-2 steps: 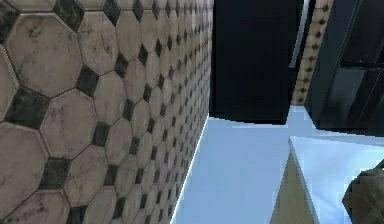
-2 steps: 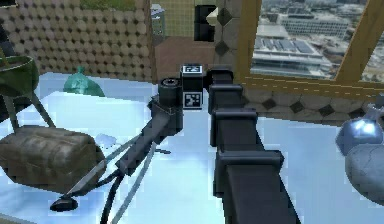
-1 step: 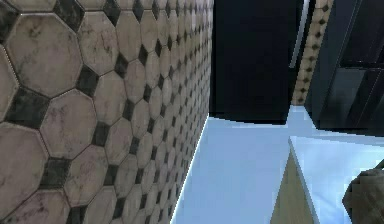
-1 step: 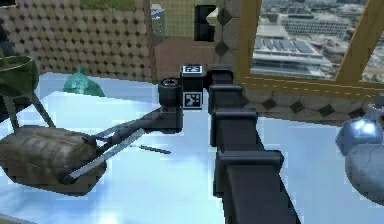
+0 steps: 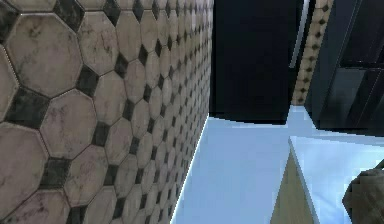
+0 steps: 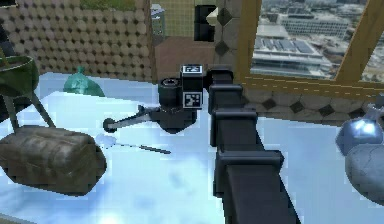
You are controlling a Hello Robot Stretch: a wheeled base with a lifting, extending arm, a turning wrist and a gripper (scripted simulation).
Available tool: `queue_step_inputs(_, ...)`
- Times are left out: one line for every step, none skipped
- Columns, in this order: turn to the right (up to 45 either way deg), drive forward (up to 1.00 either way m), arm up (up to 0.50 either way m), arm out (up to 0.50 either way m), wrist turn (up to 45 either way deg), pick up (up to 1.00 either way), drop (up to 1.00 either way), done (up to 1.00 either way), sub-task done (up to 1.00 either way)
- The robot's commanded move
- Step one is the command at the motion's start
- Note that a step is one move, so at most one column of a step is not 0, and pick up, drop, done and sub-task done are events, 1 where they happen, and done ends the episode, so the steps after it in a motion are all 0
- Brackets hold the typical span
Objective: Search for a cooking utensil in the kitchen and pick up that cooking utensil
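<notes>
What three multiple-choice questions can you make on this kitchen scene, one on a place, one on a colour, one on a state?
1. Where does the brown loaf-shaped lump lie? A on the pale blue countertop, at the arm side view's lower left; B on a window sill; C on the floor.
2. What colour is the rounded thing by the tiled wall? A red; B teal green; C white.
3. How is the thin dark utensil placed? A upright in a jar; B hung on a wall; C flat on the countertop.
Answers: A, it rests there; B, green against beige tiles; C, it lies along the surface.
</notes>
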Motion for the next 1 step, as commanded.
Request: queue_step_inputs(0.0,0.0,0.0,0.0,33.0,0.0,0.0,0.0,0.0)
